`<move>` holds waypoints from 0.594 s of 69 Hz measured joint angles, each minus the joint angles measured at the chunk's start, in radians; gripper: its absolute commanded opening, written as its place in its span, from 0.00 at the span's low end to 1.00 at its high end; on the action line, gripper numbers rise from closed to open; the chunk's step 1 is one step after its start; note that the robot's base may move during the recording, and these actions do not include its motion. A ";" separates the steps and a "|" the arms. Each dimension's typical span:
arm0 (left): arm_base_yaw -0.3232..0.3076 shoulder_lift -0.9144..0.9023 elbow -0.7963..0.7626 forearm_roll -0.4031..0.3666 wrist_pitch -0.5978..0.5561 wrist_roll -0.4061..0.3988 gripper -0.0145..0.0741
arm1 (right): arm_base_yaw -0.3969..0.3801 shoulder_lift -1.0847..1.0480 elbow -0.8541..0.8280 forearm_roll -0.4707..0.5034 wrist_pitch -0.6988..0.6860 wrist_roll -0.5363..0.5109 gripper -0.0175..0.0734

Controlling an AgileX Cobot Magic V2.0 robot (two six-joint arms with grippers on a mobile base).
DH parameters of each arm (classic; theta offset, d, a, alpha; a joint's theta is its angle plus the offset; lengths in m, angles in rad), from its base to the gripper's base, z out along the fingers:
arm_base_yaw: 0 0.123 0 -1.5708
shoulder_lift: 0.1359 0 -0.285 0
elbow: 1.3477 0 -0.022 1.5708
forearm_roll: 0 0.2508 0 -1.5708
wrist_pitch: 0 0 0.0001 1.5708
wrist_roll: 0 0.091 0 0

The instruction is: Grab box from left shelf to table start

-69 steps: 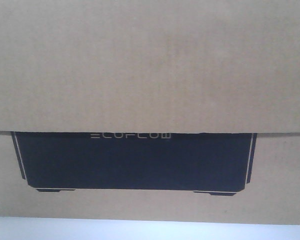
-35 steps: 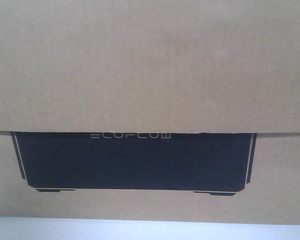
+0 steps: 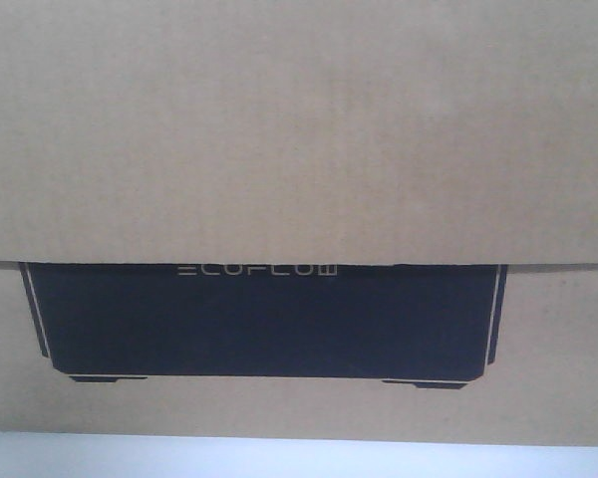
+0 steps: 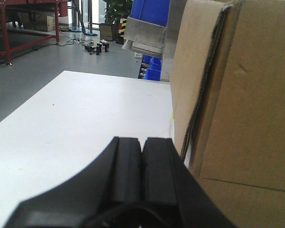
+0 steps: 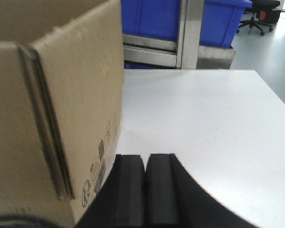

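The brown cardboard box (image 3: 299, 129) fills the front view, its black printed rectangle (image 3: 264, 324) with ECOFLOW lettering low on the face. It stands on the white table (image 3: 299, 456). In the left wrist view my left gripper (image 4: 142, 140) is shut with nothing in it, just left of the box's side (image 4: 249, 95), low over the table (image 4: 80, 123). My right gripper (image 5: 146, 156) is shut and empty too, close beside the box's other side (image 5: 80, 80). I cannot tell whether either gripper touches the box.
Behind the table's far edge stands a shelf with a silvery metal rail (image 5: 149, 51) and blue bins (image 5: 152, 16). The same rail (image 4: 145, 40) shows in the left wrist view, with grey floor (image 4: 28, 76), red frames and a plant beyond.
In the front view the box has slid a few pixels to the left. Otherwise nothing differs.
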 measured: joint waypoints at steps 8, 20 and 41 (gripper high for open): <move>0.000 0.000 0.000 0.000 0.000 0.000 0.05 | -0.015 0.000 0.091 0.002 -0.085 0.000 0.25; 0.000 0.000 0.000 0.000 0.000 0.000 0.05 | -0.024 0.000 0.167 0.034 -0.221 0.000 0.25; 0.000 0.000 0.000 0.000 0.000 0.000 0.05 | -0.024 0.000 0.167 0.042 -0.255 0.000 0.25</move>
